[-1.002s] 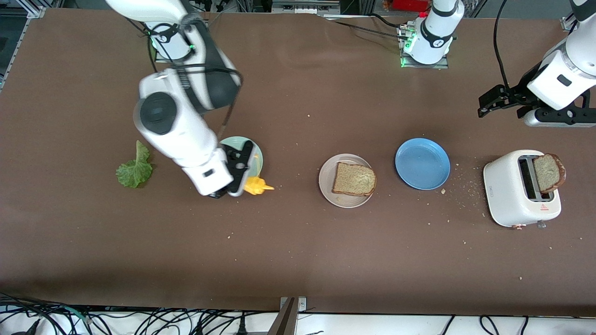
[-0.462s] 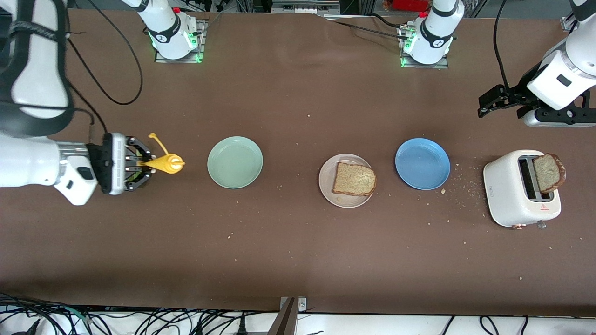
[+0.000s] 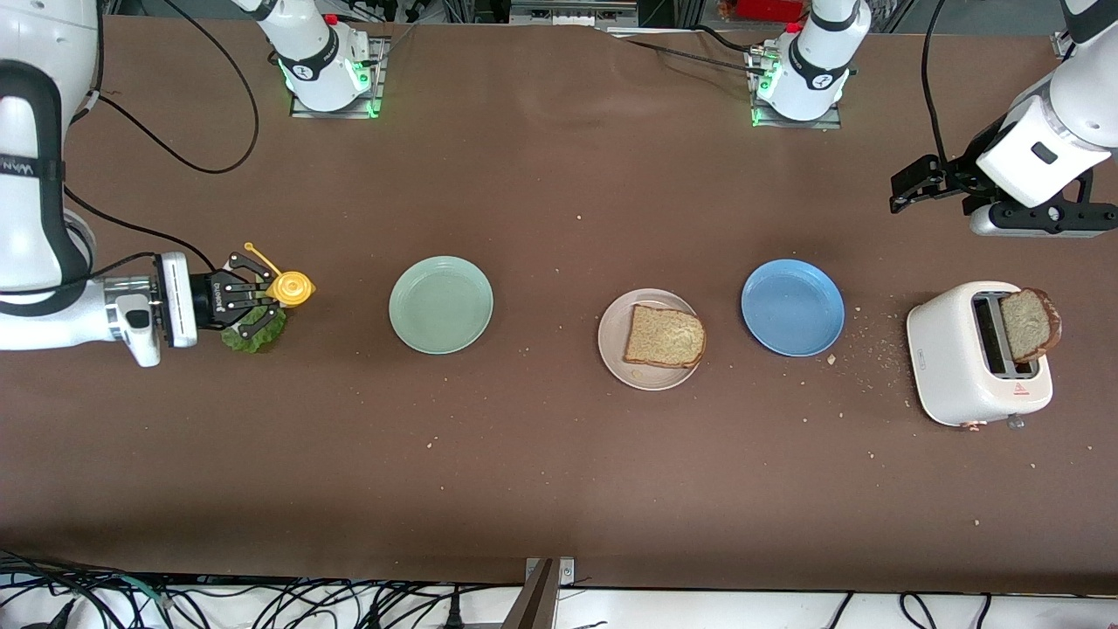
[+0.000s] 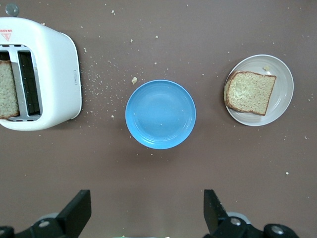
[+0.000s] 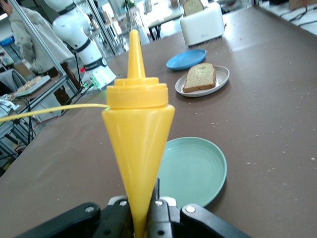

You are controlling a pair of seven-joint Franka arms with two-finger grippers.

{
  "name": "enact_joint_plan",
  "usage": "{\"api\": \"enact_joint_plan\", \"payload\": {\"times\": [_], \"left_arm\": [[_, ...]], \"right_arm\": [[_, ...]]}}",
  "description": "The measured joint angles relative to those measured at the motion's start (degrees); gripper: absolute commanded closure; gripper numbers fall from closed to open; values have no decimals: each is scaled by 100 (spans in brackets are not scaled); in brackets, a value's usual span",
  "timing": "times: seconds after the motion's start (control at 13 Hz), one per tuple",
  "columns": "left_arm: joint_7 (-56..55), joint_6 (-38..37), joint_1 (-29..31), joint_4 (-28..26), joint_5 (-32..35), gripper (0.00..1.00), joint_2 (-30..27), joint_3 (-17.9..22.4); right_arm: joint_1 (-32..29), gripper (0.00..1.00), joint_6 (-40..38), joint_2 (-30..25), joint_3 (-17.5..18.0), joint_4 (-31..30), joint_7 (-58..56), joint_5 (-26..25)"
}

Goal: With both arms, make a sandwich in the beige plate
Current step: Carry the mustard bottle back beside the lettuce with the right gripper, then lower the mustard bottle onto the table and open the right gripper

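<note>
One brown-crusted bread slice [image 3: 664, 336] lies on the beige plate [image 3: 616, 354], also in the left wrist view [image 4: 250, 92] and the right wrist view [image 5: 200, 77]. A second slice [image 3: 1029, 325] stands in the white toaster [image 3: 961, 358]. The green lettuce leaf [image 3: 258, 335] lies on the table at the right arm's end, partly hidden. My right gripper [image 3: 262, 301] is just over the leaf, shut on a yellow squeeze bottle [image 3: 288, 286], which fills the right wrist view [image 5: 138, 129]. My left gripper [image 3: 908, 188] is open and empty above the table near the toaster; its fingers [image 4: 79, 210] stand wide apart.
A mint-green plate [image 3: 441, 304] sits between the lettuce and the beige plate. A blue plate [image 3: 792, 307] sits between the beige plate and the toaster. Crumbs lie scattered around the toaster. The arm bases [image 3: 799, 79] stand along the table's edge farthest from the front camera.
My right arm has swung with the yellow bottle from the mint-green plate toward its own end of the table, and is still moving over the lettuce leaf. My left gripper has shifted only slightly.
</note>
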Motion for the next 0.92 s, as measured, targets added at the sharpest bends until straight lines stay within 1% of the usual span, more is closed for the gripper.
{"api": "enact_joint_plan", "payload": {"times": [0.08,0.23,0.39,0.62,0.92], "left_arm": [[0,-9,-17,0,0,0,21,-3],[0,-15,-58,0,0,0,64,-7],[0,-23,-81,-1,0,0,121,-11],[15,-24,-87,-1,0,0,160,-10],[33,-25,-86,-1,0,0,164,-8]], "right_arm": [[-85,100,-4,81,0,-245,-442,133],[-122,100,-28,313,3,-477,-1135,465],[-118,100,-92,627,28,-508,-1737,780],[-117,100,-94,1062,42,-500,-2508,1049],[-134,100,-94,1444,41,-466,-3075,1277]]}}
